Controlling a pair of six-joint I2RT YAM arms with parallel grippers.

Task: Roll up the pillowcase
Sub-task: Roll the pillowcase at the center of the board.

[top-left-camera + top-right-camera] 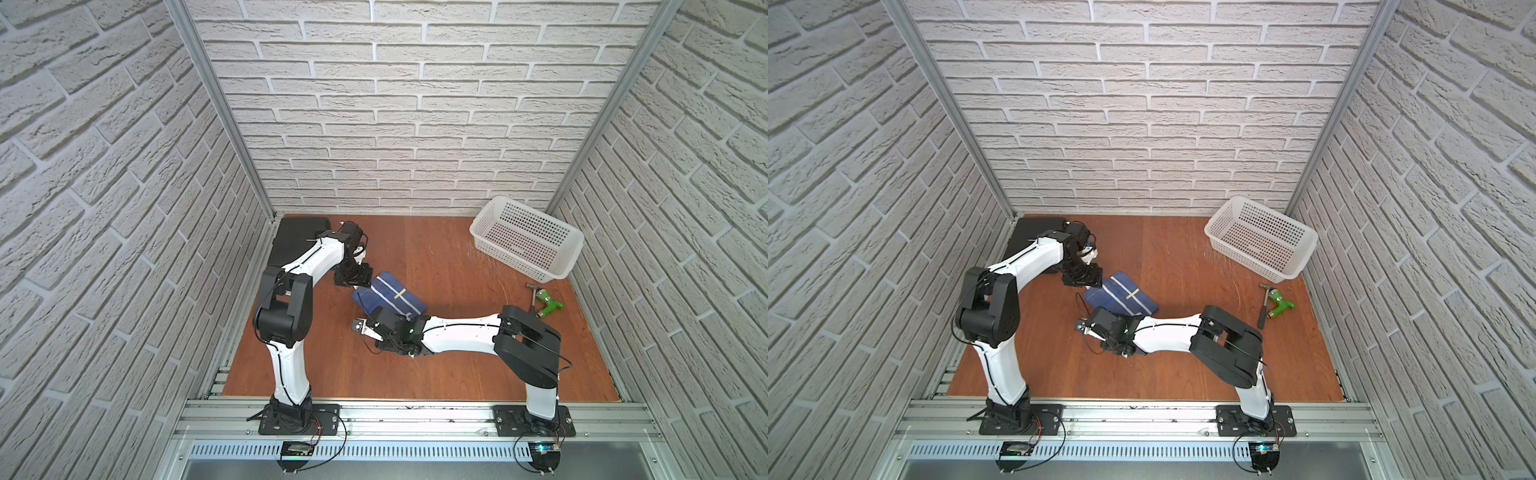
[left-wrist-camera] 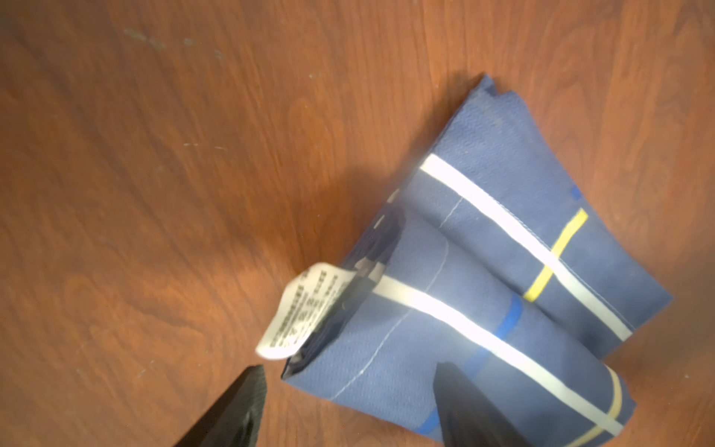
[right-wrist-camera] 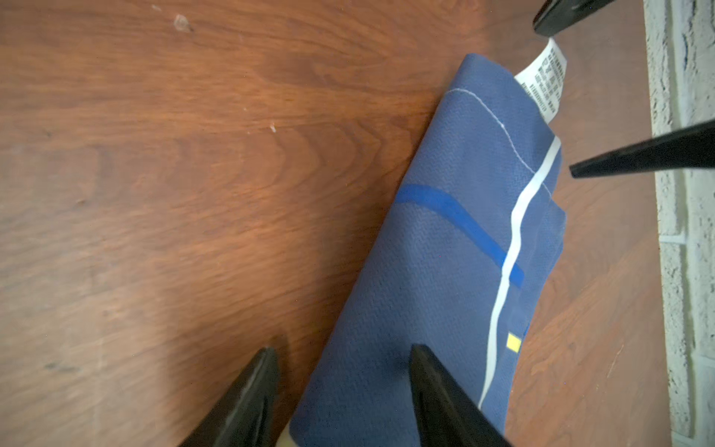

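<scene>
Item: navy-blue pillowcase [image 1: 390, 297] of woven cloth, with white stripes and a short yellow line; lies near the middle of the red-brown wood-grain desk [image 1: 436, 357], slightly toward 10 o'clock; mostly wound into a loose roll, with a flatter fold beside it that looks unwound; a white printed care label [image 2: 301, 309] pokes from the roll's end.

Left fingers [image 2: 243, 402]: spread apart, grasping nothing, at the roll's 10 o'clock end.

Right fingers [image 3: 251, 391]: spread apart, released, at the roll's 6 o'clock end; one tip over the cloth, the other over bare wood.

Bystanders: white perforated plastic basket [image 1: 525, 241] at 2 o'clock; well apart.

Hazards, judged:
- nothing pins the roll, so springy cloth may slacken or unwind;
- the roll looks thicker at one end, so further rolling may skew or telescope it;
- a closing pinch near the label may catch the label or only an outer layer, peeling it open.
</scene>
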